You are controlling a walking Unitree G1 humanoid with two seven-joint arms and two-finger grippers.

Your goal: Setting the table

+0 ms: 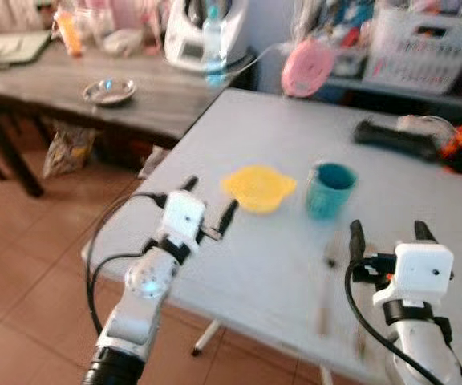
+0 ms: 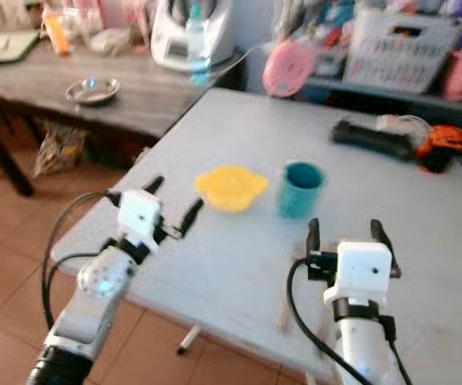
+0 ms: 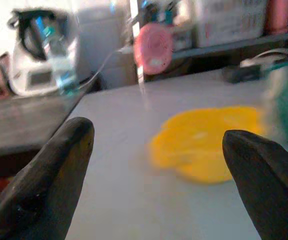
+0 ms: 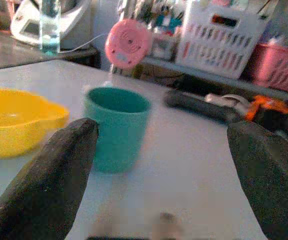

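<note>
Left eye view: both pincers, left pincer [image 1: 208, 202] and right pincer [image 1: 390, 233], hover spread above the worktop [image 1: 239, 273]; reaching the yellow bowl [image 1: 257, 188] likely demands a slow, level approach.

Bowl [image 1: 258, 188] & cup [image 1: 330, 189] sitting side by side mid-bench [image 1: 239, 273], cup to the right. Utensils [image 1: 326, 289] lying nearer, in front of cup. Another bench [image 1: 46, 84] standing behind-left, carrying a dish [image 1: 109, 91].
</note>
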